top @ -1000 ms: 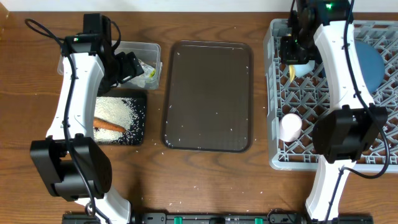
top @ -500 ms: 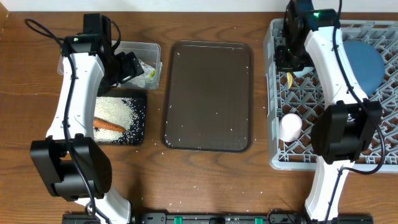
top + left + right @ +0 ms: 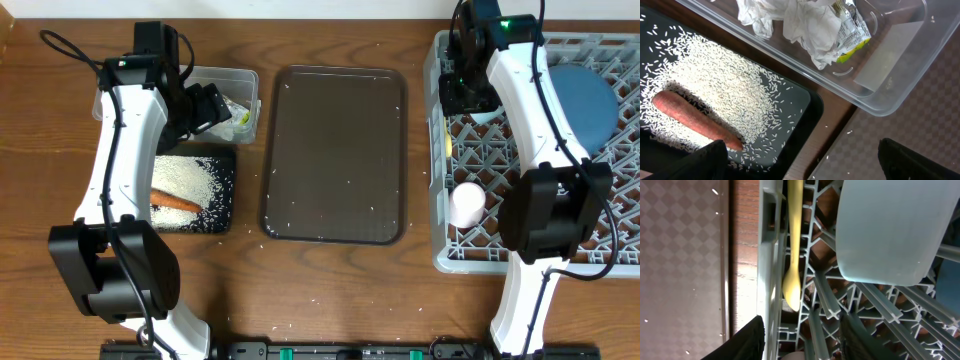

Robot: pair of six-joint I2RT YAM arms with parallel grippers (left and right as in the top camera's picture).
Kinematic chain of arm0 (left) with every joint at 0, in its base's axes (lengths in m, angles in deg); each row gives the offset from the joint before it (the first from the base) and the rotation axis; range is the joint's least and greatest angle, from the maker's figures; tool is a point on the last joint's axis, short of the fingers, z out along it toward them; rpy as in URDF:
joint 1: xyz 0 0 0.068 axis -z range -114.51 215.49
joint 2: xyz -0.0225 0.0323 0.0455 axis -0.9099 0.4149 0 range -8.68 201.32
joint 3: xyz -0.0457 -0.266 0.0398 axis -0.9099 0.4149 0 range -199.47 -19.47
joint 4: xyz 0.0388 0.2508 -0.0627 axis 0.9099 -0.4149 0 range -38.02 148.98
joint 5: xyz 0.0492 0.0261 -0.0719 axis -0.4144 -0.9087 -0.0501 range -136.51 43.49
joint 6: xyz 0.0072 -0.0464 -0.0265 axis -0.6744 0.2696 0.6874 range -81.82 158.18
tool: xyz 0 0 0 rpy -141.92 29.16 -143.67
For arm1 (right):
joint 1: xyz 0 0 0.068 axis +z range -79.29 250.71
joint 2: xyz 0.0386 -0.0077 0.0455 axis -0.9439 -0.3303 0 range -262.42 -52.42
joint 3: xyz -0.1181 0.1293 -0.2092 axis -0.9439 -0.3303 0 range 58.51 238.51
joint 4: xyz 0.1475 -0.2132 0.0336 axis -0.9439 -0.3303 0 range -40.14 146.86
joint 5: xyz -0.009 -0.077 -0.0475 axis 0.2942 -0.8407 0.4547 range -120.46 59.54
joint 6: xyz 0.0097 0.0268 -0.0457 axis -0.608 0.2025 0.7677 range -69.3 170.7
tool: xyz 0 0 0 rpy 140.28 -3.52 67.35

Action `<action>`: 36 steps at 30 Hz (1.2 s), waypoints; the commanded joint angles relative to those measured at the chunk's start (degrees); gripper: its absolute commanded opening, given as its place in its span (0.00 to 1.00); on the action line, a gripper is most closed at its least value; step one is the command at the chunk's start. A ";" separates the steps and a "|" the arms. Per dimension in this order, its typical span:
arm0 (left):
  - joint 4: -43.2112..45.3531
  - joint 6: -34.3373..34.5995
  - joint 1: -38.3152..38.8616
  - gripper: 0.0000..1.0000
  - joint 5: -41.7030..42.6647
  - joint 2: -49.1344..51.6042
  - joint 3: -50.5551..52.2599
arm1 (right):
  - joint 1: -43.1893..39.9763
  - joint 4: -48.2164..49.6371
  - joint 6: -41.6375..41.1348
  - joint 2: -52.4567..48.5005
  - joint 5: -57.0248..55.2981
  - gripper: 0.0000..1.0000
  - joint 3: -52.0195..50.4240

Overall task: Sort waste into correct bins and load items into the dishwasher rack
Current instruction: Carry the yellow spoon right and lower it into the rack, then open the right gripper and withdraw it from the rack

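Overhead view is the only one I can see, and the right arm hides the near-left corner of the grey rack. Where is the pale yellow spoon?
Observer: The pale yellow spoon lies inside the large grey plastic dishwasher rack, along its outer wall.
Operator: Do the right fingers hold it?
Observer: No. The right fingers stand apart and the spoon is free of them.
Operator: The left arm covers the clear tub. What is inside it?
Observer: Crumpled white paper tissues and a yellow-green snack wrapper lie together at one end of the clear plastic tub.
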 commanded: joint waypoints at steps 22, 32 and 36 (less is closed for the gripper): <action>-0.15 0.04 -0.04 0.98 -0.92 -0.22 0.44 | 0.55 -1.42 0.50 35.67 1.25 0.99 2.97; -0.15 0.04 -0.04 0.98 -0.92 -0.22 0.44 | -1.88 -13.62 -0.26 41.40 -2.91 0.99 2.95; -0.13 0.04 -0.04 0.98 -0.92 -0.22 0.44 | -5.16 -12.61 -1.18 42.73 -3.15 0.99 2.91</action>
